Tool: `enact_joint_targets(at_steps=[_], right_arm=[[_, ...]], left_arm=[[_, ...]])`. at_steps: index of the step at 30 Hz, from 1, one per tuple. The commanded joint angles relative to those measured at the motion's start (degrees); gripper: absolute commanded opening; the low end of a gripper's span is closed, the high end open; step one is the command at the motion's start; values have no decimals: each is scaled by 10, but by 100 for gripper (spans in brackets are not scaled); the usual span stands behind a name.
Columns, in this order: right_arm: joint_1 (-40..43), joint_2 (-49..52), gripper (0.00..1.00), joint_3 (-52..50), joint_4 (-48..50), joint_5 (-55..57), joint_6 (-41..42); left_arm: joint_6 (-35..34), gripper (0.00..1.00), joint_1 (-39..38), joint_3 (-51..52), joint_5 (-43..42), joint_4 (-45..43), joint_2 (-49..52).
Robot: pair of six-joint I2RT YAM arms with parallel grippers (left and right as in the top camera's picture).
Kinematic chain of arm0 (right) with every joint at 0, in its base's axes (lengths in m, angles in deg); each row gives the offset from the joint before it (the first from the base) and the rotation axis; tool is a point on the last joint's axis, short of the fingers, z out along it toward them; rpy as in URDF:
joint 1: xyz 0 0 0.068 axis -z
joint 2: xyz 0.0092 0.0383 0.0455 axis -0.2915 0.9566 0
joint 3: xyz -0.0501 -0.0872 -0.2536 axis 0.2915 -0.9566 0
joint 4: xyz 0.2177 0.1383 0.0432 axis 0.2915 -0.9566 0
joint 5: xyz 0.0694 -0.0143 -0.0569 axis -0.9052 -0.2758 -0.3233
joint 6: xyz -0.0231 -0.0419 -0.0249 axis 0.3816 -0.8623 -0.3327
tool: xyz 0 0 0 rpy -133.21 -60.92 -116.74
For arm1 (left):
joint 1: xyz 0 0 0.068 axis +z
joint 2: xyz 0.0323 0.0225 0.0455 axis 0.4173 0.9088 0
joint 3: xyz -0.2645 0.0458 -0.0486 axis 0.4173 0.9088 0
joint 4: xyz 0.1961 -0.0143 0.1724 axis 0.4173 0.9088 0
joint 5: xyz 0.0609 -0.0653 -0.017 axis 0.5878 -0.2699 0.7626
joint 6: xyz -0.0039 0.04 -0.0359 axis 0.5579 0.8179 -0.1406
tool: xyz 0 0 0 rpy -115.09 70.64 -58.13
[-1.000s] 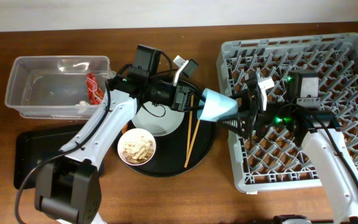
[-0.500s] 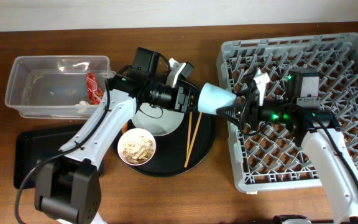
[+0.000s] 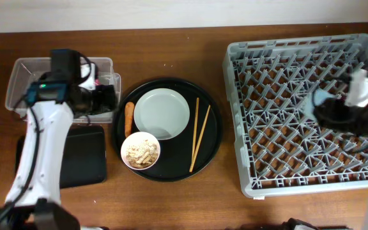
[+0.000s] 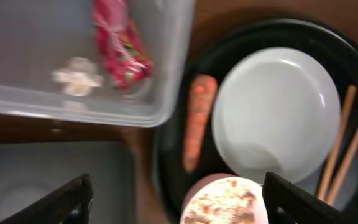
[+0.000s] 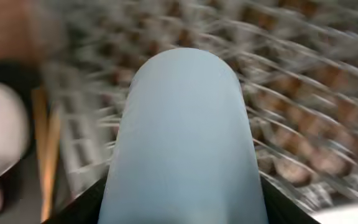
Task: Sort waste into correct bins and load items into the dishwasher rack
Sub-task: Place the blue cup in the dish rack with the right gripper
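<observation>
Beside plate (image 3: 161, 114), chopsticks (image 3: 200, 136) lengthwise front-to-back.

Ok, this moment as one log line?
left gripper open by tub | right gripper holds cup over rack | plate, bowl, chopsticks on tray

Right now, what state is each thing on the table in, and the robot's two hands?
left hand: open, empty
right hand: shut on light blue cup
plate: empty, on round black tray
bowl: upright, filled with crumbly scraps
carrot: lying beside plate
chopsticks: lying on tray
red wrapper: crumpled, inside clear tub
dishwasher rack: no dishes visible inside
</observation>
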Motion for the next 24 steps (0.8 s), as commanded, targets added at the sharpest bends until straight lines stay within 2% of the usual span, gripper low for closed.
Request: enact_joint_targets(at_steps=[1, 5, 10, 14, 16, 24], right_arm=[[74, 21, 55, 11, -21, 128, 41], [134, 80, 56, 10, -46, 126, 42], [138, 201, 56, 9, -60, 100, 42], [138, 255, 71, 9, -63, 78, 41], [138, 251, 86, 11, -63, 57, 41], [83, 214, 82, 23, -78, 35, 41]], left_arm=[[12, 86, 7, -4, 58, 3, -24], [12, 86, 7, -4, 58, 7, -24], [12, 86, 7, -4, 58, 12, -24], [12, 87, 7, -4, 58, 12, -24], [12, 87, 7, -4, 58, 12, -24], [12, 87, 7, -4, 58, 12, -24]])
